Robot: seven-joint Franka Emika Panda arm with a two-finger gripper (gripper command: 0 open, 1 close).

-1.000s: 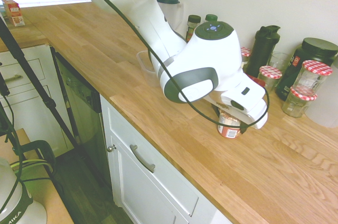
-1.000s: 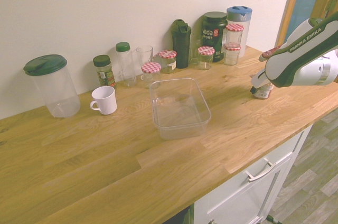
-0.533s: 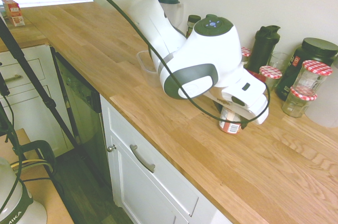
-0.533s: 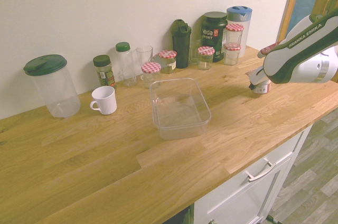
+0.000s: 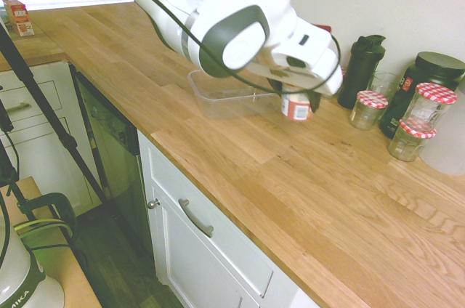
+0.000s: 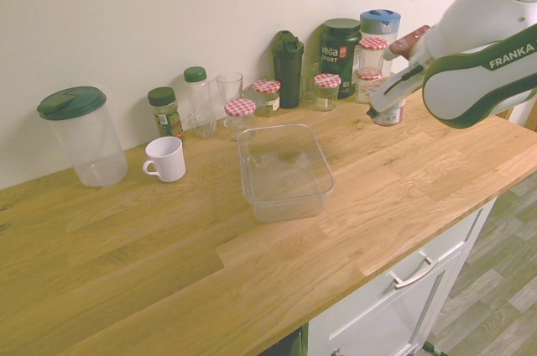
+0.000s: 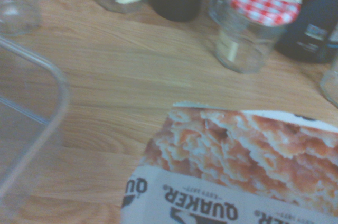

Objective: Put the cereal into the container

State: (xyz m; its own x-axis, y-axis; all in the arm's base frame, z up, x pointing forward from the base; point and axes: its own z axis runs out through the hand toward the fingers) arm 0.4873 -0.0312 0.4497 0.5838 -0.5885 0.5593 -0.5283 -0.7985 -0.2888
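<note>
First exterior view: high, off the cabinet-front side of the worktop (image 5: 305, 199), looking down along it toward the wall; arm enters from upper left. Second exterior view: opposite end, wider, arm enters from right. Both share the clear container (image 5: 225, 94) (image 6: 285, 171) and the jars (image 5: 367, 108) (image 6: 325, 90). Wrist view: close, blurred, above the wood.

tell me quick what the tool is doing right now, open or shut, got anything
Tool: closed on the cereal, which it holds in the air above the counter, short of the container.
</note>
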